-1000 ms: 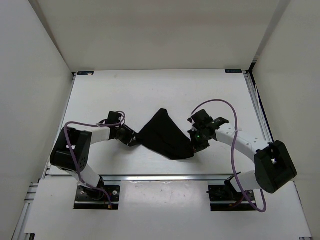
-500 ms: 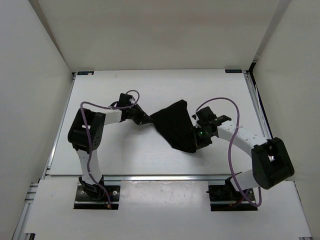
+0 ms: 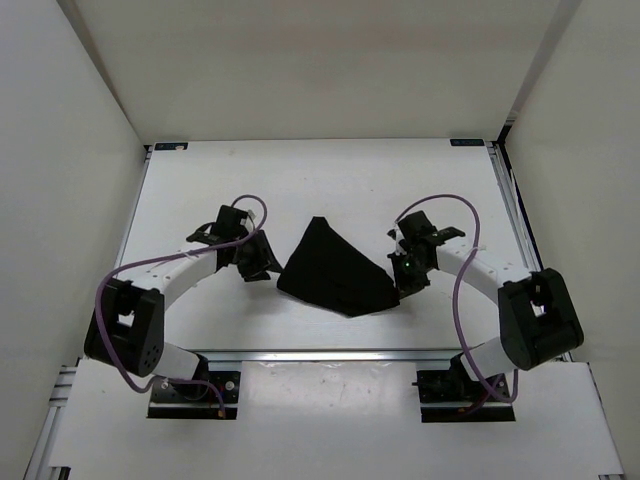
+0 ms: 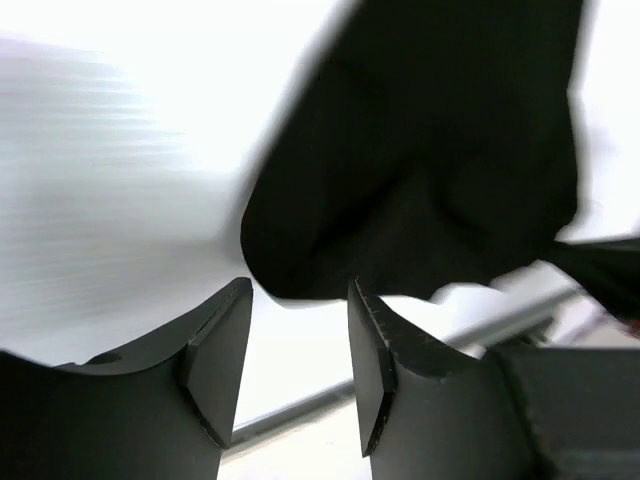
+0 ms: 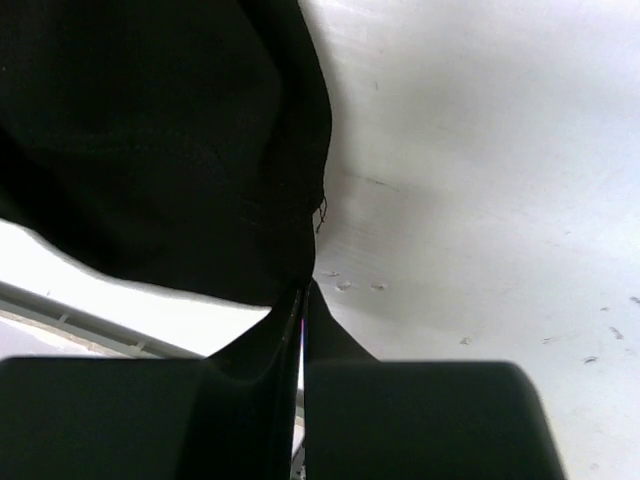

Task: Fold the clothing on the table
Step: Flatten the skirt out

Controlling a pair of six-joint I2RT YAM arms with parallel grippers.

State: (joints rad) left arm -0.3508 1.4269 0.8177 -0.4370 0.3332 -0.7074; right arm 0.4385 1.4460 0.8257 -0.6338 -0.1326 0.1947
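The black clothing lies bunched in a rough triangle on the white table, between the two arms. My left gripper sits just left of its left corner, open. In the left wrist view the two fingers stand apart with only table between them, and the clothing lies just beyond the tips. My right gripper is at the clothing's right corner. In the right wrist view its jaws are pressed together on the edge of the clothing.
An aluminium rail runs along the table's near edge, just below the clothing. White walls enclose the left, back and right sides. Purple cables loop over both arms.
The left gripper, shut on the clothing's left corner half a second ago, has opened and drawn back to the left. The clothing has settled lower and more to the left. The right gripper stays shut.
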